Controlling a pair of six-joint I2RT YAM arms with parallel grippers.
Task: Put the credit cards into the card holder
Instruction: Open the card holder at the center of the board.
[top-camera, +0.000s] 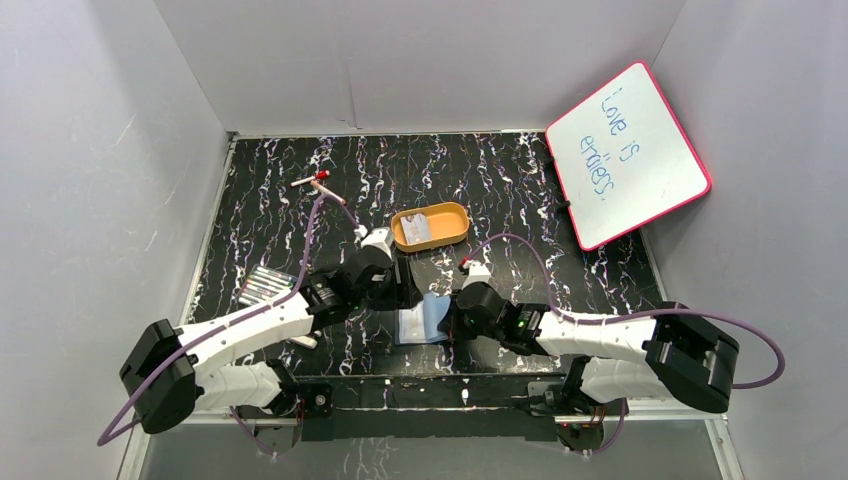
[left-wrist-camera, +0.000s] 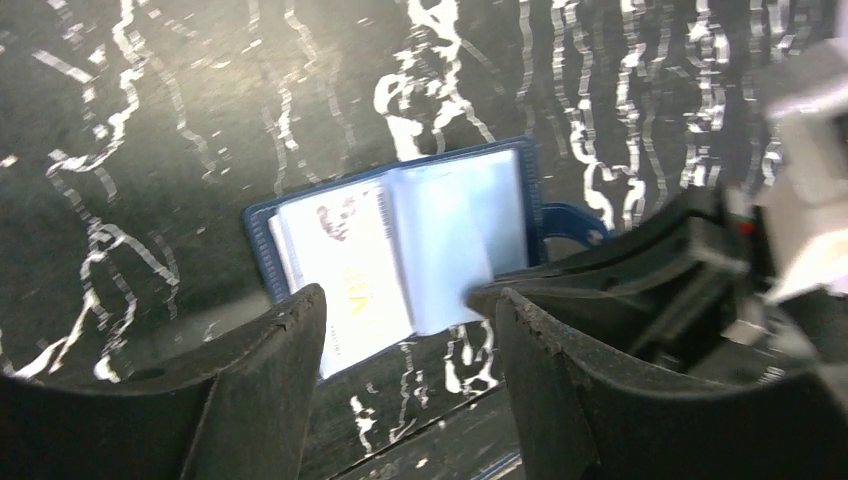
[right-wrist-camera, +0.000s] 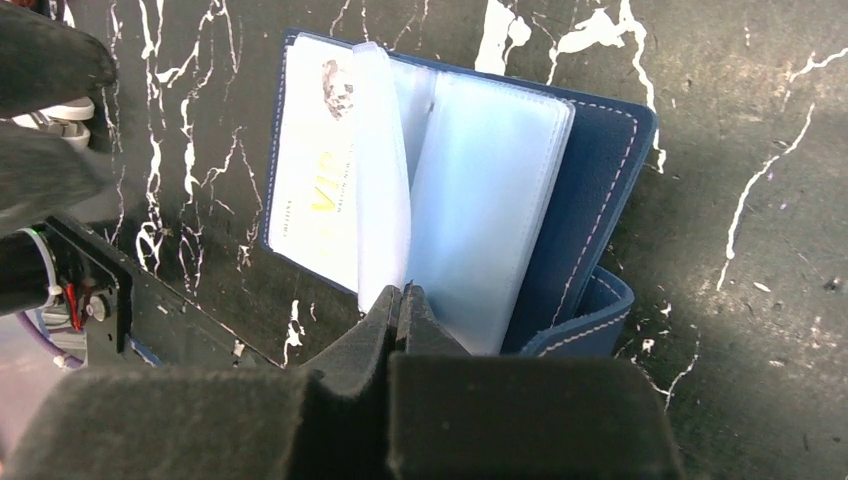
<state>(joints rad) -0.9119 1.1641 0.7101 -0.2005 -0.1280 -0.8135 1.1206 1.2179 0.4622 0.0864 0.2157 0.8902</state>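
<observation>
The card holder (top-camera: 425, 322) lies open near the front table edge, a navy wallet (right-wrist-camera: 590, 190) with clear pocket leaves (right-wrist-camera: 480, 200). A white credit card (right-wrist-camera: 315, 190) printed VIP sits in its left pocket (left-wrist-camera: 345, 265). Another pale card (top-camera: 418, 231) lies in the orange tray (top-camera: 455, 222). My left gripper (left-wrist-camera: 405, 320) hovers open over the wallet's back left edge, nothing between its fingers (left-wrist-camera: 285, 350). My right gripper (right-wrist-camera: 403, 296) is shut, its tips against the lower edge of the raised clear leaf. Whether it pinches that leaf I cannot tell.
A pink-framed whiteboard (top-camera: 628, 155) leans in the back right corner. A red-tipped stick (top-camera: 318, 180) lies at the back left. A striped silver bundle (top-camera: 262, 286) lies by the left arm. Grey walls enclose the table on three sides.
</observation>
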